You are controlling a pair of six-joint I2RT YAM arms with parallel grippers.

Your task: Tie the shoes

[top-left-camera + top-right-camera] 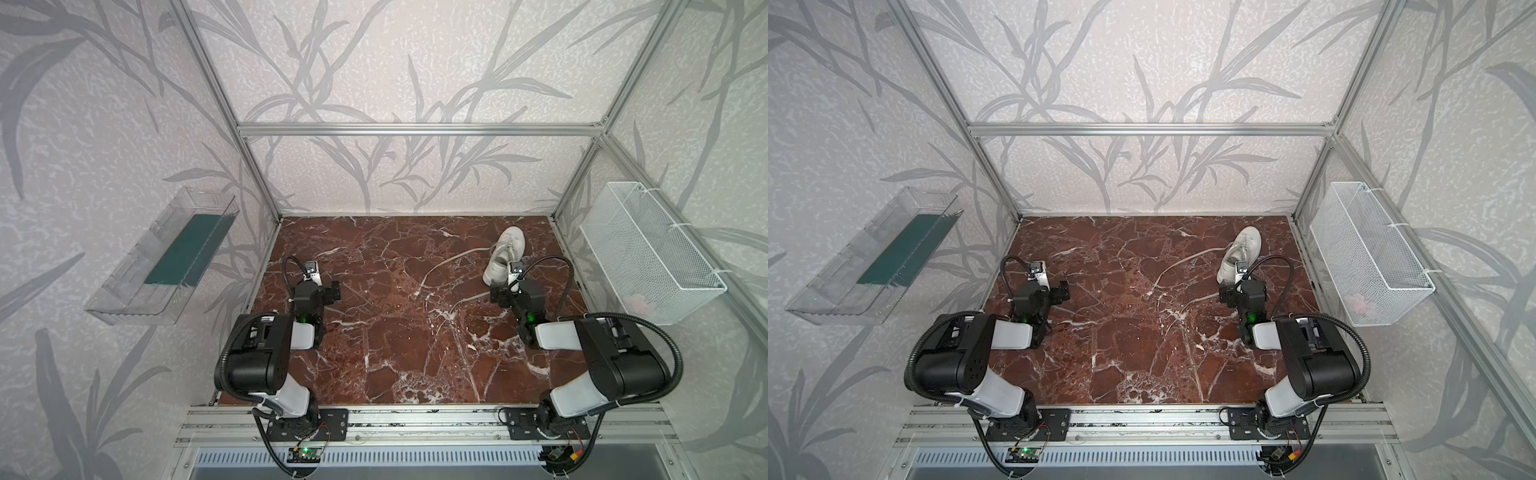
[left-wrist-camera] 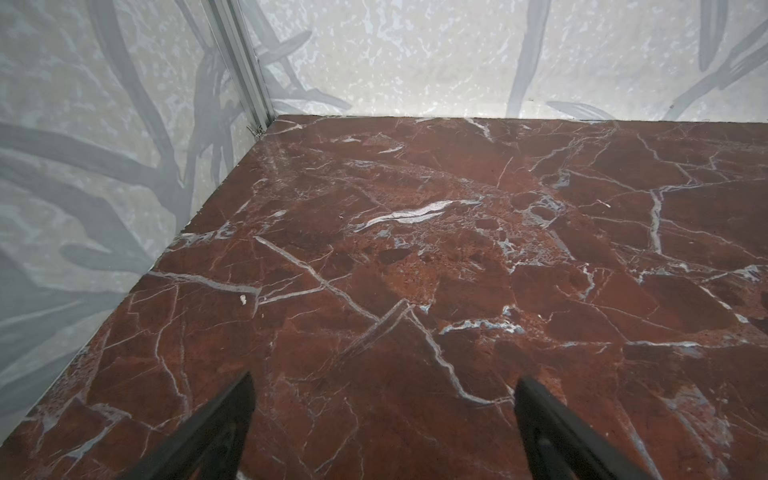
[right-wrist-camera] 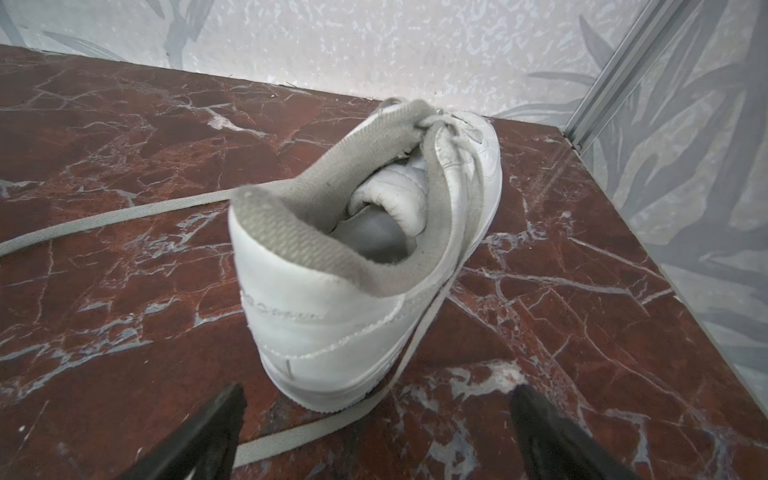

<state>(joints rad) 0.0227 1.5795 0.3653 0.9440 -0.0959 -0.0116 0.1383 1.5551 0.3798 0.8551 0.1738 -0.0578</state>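
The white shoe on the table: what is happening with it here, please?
Tying has not begun, and nothing is held. The sneaker stands far right on the table, with its laces untied and trailing loose over the surface. The right gripper is open just behind the heel, with one lace lying in front of it. The left gripper is open over bare table, well away from the sneaker.

Soft, even light is filling the scene, casting faint shadows and sheening the red-brown marble tabletop [image 2: 415, 187] with pale glare.
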